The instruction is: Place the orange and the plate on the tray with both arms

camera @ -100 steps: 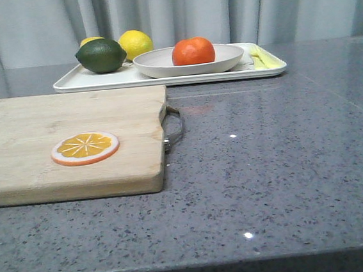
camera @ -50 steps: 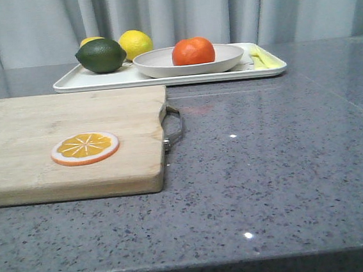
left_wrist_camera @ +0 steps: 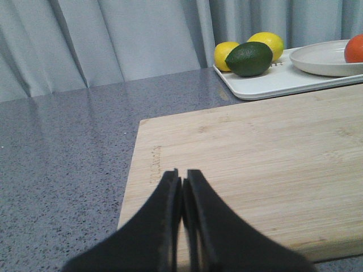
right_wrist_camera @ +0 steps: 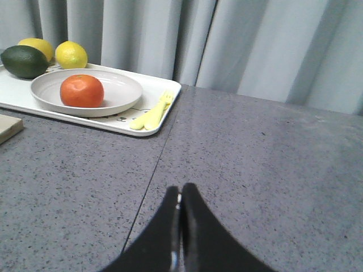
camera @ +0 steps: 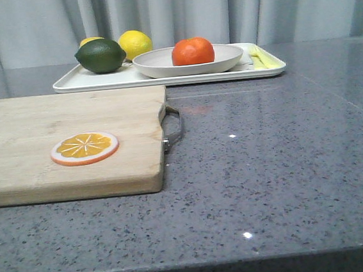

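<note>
The orange (camera: 192, 50) rests in the cream plate (camera: 188, 61), and the plate stands on the white tray (camera: 99, 81) at the back of the table. The right wrist view shows the same: orange (right_wrist_camera: 82, 90) in the plate (right_wrist_camera: 116, 90) on the tray (right_wrist_camera: 164, 93). Neither arm appears in the front view. My left gripper (left_wrist_camera: 181, 177) is shut and empty, hanging over the wooden cutting board (left_wrist_camera: 255, 147), with the tray (left_wrist_camera: 272, 82) far off. My right gripper (right_wrist_camera: 180, 190) is shut and empty above bare grey table, well short of the tray.
A dark green lime (camera: 100, 56) and two yellow lemons (camera: 135, 44) sit at the tray's left end, a yellow fork (right_wrist_camera: 152, 113) at its right end. An orange slice (camera: 84, 148) lies on the cutting board (camera: 39, 124), whose metal handle (camera: 173, 129) juts right.
</note>
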Tool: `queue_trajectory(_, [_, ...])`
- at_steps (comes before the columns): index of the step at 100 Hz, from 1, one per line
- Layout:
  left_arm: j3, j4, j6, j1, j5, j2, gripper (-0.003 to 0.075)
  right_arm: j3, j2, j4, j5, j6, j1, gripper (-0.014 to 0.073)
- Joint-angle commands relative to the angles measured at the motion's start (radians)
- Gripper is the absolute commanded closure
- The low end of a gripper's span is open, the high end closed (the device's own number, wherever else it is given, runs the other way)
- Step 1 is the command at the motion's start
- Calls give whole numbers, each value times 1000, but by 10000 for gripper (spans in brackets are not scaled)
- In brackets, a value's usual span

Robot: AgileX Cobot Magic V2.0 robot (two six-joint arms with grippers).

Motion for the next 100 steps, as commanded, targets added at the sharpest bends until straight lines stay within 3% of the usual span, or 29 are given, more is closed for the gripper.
queue_trajectory(1, [7, -2, -12, 1, -73, -34, 739, 56, -55, -85, -143, 97, -5, 661])
queue_trajectory(30, [7, -2, -12, 1, -73, -34, 739, 285, -242, -79, -205, 231, -6, 661])
queue_trajectory(100, [7, -2, -12, 1, -73, -34, 739, 282, -239, -77, -159, 240, -6, 661])
